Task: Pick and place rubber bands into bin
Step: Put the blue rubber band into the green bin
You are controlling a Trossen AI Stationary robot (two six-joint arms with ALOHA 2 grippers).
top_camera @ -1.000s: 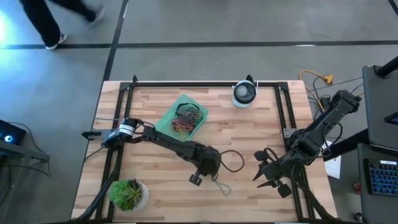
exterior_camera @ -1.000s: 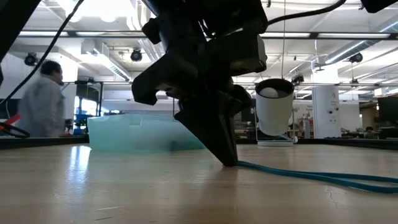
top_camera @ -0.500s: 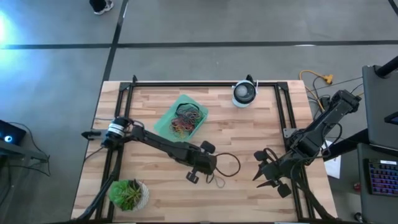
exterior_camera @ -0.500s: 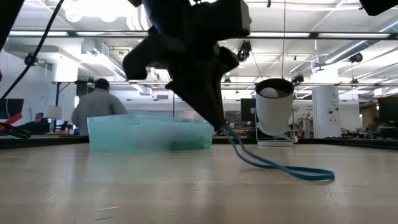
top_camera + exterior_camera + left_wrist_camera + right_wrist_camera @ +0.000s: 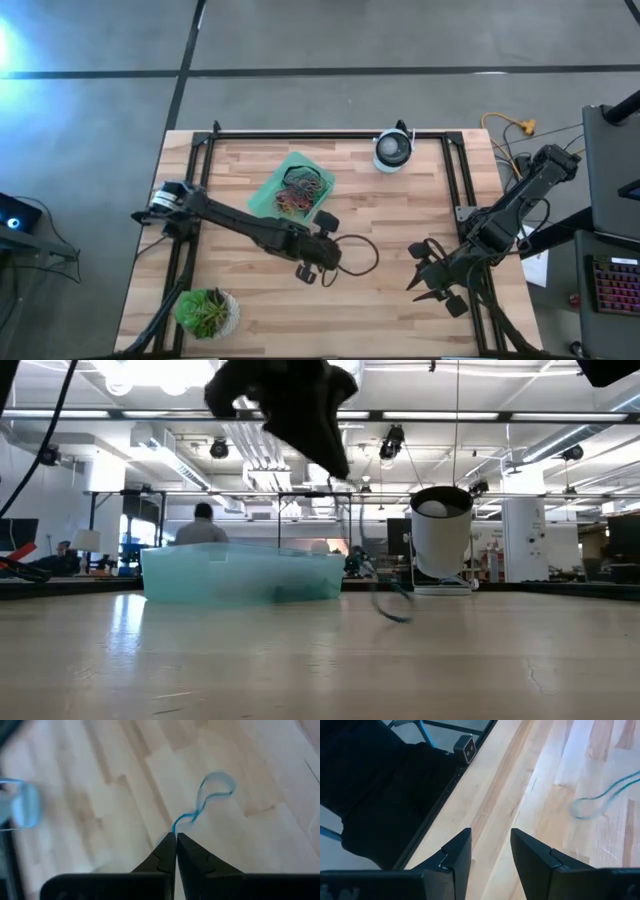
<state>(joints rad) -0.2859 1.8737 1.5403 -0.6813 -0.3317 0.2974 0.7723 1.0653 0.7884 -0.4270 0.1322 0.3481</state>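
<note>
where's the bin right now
In the high view the bin sits on the table's far-left part, beyond the left gripper and left of the white round device.

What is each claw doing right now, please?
Left claw: shut on a rubber band, lifted above the table.
Right claw: open, holding nothing.

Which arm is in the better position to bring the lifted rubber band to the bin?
The left. Its gripper is shut on the rubber band and hangs close to the bin. The right gripper waits open at the table's far right.
</note>
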